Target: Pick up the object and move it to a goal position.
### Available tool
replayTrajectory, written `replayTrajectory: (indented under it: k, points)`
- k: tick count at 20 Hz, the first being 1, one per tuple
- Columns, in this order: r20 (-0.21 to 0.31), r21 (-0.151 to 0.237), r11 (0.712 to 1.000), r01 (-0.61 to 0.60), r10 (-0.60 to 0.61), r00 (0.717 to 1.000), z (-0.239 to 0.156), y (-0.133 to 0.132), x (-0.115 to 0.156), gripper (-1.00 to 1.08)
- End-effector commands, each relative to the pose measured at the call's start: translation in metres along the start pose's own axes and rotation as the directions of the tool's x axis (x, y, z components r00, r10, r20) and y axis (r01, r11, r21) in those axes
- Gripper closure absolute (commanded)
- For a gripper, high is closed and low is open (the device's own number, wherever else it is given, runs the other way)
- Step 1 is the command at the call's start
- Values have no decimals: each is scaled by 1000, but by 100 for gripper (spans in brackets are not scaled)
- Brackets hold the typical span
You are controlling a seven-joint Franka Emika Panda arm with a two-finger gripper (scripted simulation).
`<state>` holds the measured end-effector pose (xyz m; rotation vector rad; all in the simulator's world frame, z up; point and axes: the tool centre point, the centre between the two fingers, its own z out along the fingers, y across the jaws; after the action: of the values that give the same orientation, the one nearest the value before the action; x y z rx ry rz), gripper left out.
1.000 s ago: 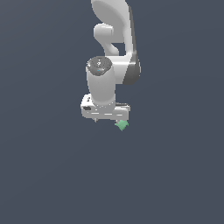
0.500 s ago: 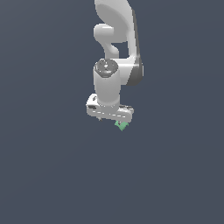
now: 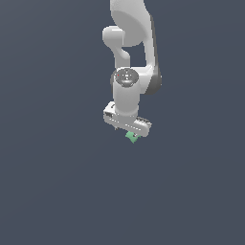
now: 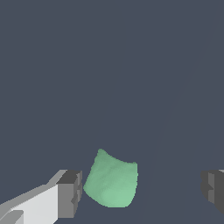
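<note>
The small green block (image 3: 132,138) lies on the dark grey floor, partly hidden under the white gripper (image 3: 128,132) in the exterior view. In the wrist view the block (image 4: 111,180) sits between the two fingers, close to one dark finger pad (image 4: 70,192) and well apart from the other (image 4: 213,190). The gripper (image 4: 142,192) is open and wide around the block, with no pad touching it. The block's upper part is hidden by the hand in the exterior view.
The white arm (image 3: 131,52) rises above the gripper. The floor (image 3: 57,182) is a plain dark grey surface with no other objects in view.
The gripper has moved toward the exterior view's right and slightly down, coming over the green block. The block has not moved.
</note>
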<state>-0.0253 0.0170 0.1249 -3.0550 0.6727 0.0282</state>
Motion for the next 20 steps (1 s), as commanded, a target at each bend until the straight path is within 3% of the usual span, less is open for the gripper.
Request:
replayTrajectory:
  k: [1,11,20]
  points:
    - [-3,-1,998,-55,55,998,5,-4,-7,-92]
    - [-15,-3,967,-255,255,967,24,-16,-34,-92]
    - [-21,-1,935,-354,354,935,33,-21,-48,-92]
